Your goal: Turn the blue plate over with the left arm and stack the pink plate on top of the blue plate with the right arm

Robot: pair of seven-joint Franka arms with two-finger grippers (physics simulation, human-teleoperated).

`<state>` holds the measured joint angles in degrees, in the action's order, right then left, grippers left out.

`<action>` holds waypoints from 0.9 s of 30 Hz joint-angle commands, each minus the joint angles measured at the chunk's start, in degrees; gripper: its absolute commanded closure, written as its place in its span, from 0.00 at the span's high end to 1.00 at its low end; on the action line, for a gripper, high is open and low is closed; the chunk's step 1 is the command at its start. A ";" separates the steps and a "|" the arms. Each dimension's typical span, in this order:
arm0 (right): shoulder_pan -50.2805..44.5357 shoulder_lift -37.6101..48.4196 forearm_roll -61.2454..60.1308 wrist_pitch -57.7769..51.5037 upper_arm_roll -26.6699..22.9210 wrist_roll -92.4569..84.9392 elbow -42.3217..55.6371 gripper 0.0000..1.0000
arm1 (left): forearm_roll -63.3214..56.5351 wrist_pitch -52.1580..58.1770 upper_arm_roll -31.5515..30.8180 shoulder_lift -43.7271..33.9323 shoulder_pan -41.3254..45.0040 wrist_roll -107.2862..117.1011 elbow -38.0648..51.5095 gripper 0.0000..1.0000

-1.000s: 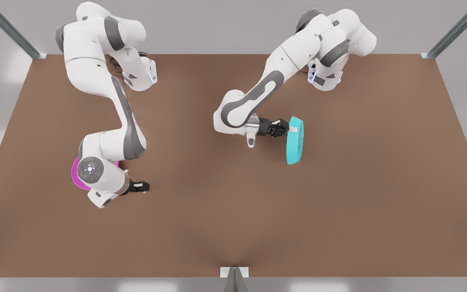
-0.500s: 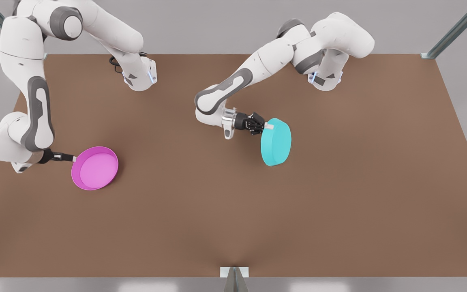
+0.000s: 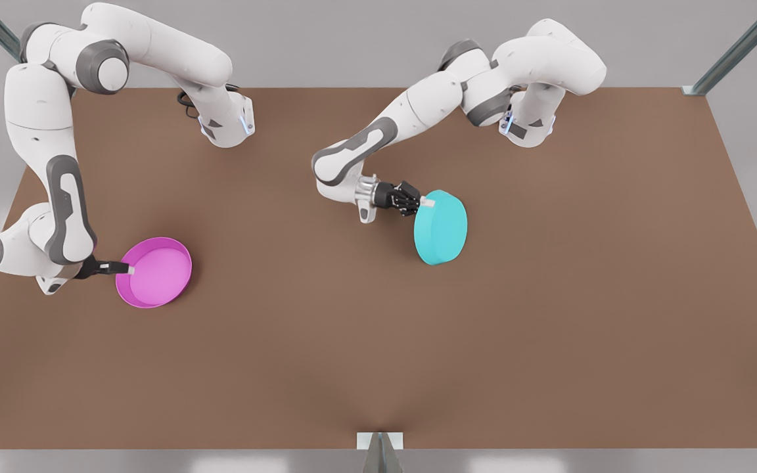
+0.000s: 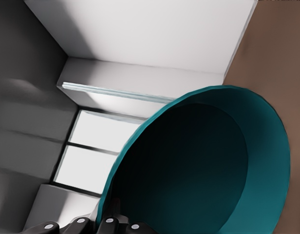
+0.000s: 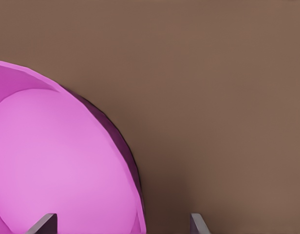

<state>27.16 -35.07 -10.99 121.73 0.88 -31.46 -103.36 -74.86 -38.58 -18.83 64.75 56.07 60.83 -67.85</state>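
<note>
The blue plate (image 3: pixel 443 228) hangs tilted over the table's middle, flat bottom turned toward the front view. My left gripper (image 3: pixel 422 201) is shut on its upper left rim. The left wrist view looks into the blue plate's (image 4: pixel 198 165) dark hollow side. The pink plate (image 3: pixel 155 271) lies rim-up on the table at the front view's left. My right gripper (image 3: pixel 127 269) is low at the pink plate's left edge and open. In the right wrist view the pink plate's (image 5: pixel 57 161) rim lies between the spread fingertips (image 5: pixel 46 222).
The brown table (image 3: pixel 549 315) spreads wide in front of both plates. The two arm bases (image 3: pixel 227 121) stand at the back edge. Metal frame posts (image 3: pixel 713 79) rise at the back corners, and a small bracket (image 3: pixel 380 441) sits at the front edge.
The right arm swung out from over the pink plate to its left side and brought its gripper to the rim. The left gripper turned the blue plate from edge-on to bottom-up and drifted left.
</note>
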 commanded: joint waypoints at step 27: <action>-1.05 -3.43 -0.70 -0.61 0.09 -1.14 3.34 0.65 | 7.18 -5.10 0.19 5.04 4.75 0.43 7.99 0.72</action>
<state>26.10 -38.50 -11.69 121.11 0.97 -32.61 -99.94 -69.14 -44.18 -18.64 70.11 61.19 61.26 -59.08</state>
